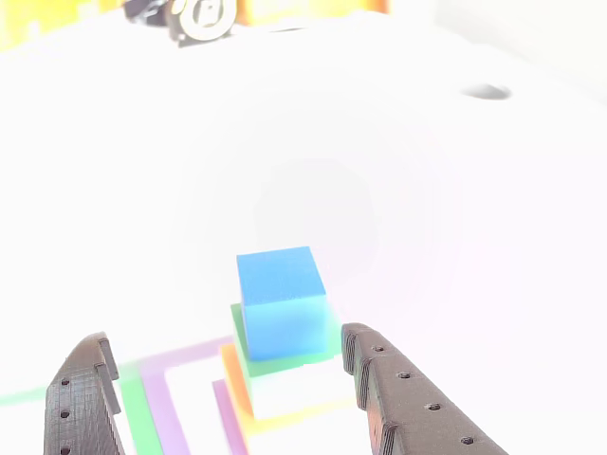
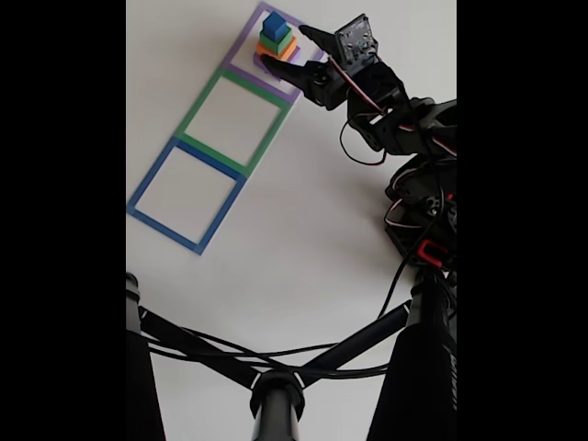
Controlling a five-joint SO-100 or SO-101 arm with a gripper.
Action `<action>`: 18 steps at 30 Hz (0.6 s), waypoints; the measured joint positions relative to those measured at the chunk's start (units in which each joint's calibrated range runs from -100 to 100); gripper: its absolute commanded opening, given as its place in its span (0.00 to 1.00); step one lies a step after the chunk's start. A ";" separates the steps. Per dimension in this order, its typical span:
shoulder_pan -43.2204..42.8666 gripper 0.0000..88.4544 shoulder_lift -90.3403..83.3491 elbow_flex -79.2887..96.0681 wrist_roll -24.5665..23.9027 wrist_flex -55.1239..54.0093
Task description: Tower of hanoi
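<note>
Inside the purple outline [image 2: 241,57] at the far end of the row, the blocks stand stacked: blue cube [image 1: 280,301] on the green cube [image 1: 285,362], then orange cube [image 1: 233,379]. The gripper [image 1: 228,374] is spread wide, one finger on each side of the stack, holding nothing.

Matte plastic blocks, textured black gripper

Blue cube [image 1: 278,301] looks smooth, matte plastic; green cube [image 1: 248,341] likewise. Gripper [image 1: 228,379] fingers [image 1: 408,398] are black, finely ridged printed plastic with small holes. Table [image 1: 427,218] plain white, matte.
</note>
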 measured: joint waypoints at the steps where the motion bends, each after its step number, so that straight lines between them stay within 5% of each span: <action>1: 0.16 0.30 0.93 -0.61 0.00 -0.48; 18: 1.06 0.28 8.36 -9.05 0.00 -1.36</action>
